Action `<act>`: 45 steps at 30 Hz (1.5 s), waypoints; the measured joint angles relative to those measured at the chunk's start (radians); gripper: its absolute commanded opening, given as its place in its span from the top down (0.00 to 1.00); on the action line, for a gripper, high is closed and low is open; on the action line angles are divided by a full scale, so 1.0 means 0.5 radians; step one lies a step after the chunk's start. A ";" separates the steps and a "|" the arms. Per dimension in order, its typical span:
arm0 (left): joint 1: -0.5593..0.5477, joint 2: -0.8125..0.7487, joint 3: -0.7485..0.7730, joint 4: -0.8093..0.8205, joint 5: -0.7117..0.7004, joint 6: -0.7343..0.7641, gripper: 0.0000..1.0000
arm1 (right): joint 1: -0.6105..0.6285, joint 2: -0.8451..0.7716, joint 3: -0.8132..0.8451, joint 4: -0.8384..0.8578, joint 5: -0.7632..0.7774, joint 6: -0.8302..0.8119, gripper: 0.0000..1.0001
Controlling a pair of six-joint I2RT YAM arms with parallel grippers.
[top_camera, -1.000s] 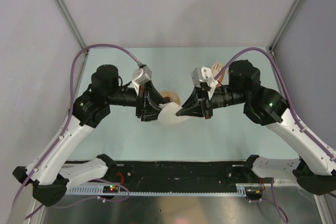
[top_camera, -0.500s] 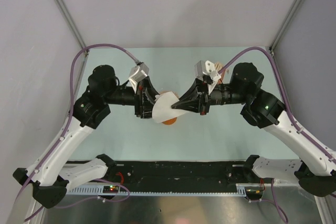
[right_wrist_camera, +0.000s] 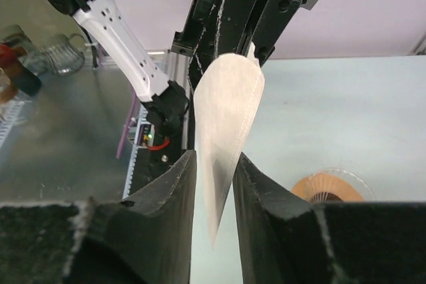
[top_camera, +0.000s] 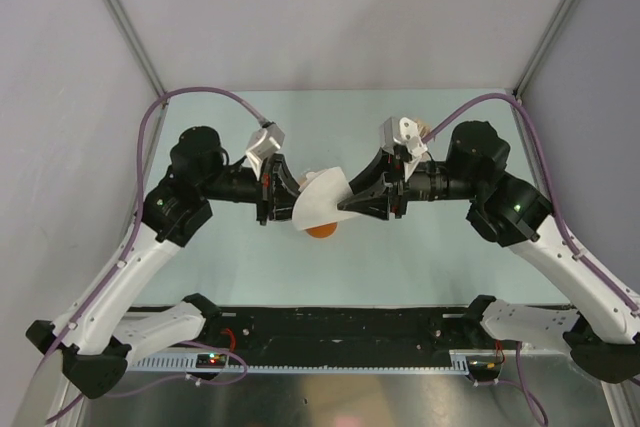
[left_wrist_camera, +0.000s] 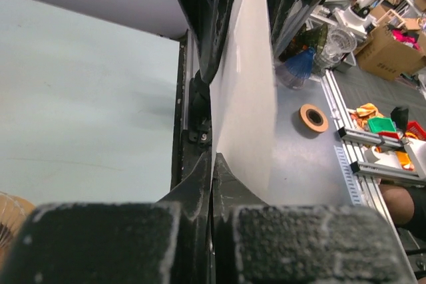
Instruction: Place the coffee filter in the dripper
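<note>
— Filter (top_camera: 322, 197): where is it?
— Up off the table (top_camera: 420, 257), held between the two grippers; a white paper fan on edge and tilted, its point toward the right gripper (top_camera: 346, 207), its rounded edge toward the left gripper (top_camera: 292, 202).
— How is the left one set?
— Closed tight on one edge of the paper; in its own camera the two fingers (left_wrist_camera: 192, 186) meet with only the sheet between them.
— And the right?
— Its fingers (right_wrist_camera: 168, 184) stand a narrow gap apart; the filter's pointed end sits in that gap and the paper fills it at the fingertips, and the fingers are opening.
— Dripper (right_wrist_camera: 325, 188)?
— On the table beyond the right gripper's fingers, off to their right in the wrist view; a tan ribbed ring with a dark hole; the filter hangs apart from it, not in it; from above, the filter hides it.
— Anything else close by?
— An orange vessel (top_camera: 322, 231); it shows just past the filter's lower edge, on the table below the two grippers' tips.
</note>
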 measured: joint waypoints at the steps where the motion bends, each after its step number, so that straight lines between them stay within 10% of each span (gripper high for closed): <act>1: 0.001 0.000 -0.016 -0.004 -0.002 0.008 1.00 | -0.007 -0.004 0.008 -0.045 0.011 -0.038 0.65; 15: -0.050 0.043 -0.048 -0.283 -0.176 0.362 0.96 | 0.055 0.317 0.530 -0.792 0.041 -0.475 0.95; 20: -0.053 0.037 -0.017 -0.371 -0.257 0.421 0.40 | 0.115 0.378 0.594 -0.919 0.050 -0.565 1.00; 24: -0.011 0.001 -0.009 -0.394 -0.301 0.359 0.19 | 0.130 0.338 0.557 -0.829 0.111 -0.587 1.00; 45: 0.433 -0.074 -0.503 0.857 -0.242 -1.299 0.03 | 0.281 0.003 0.076 -0.018 0.580 -0.758 1.00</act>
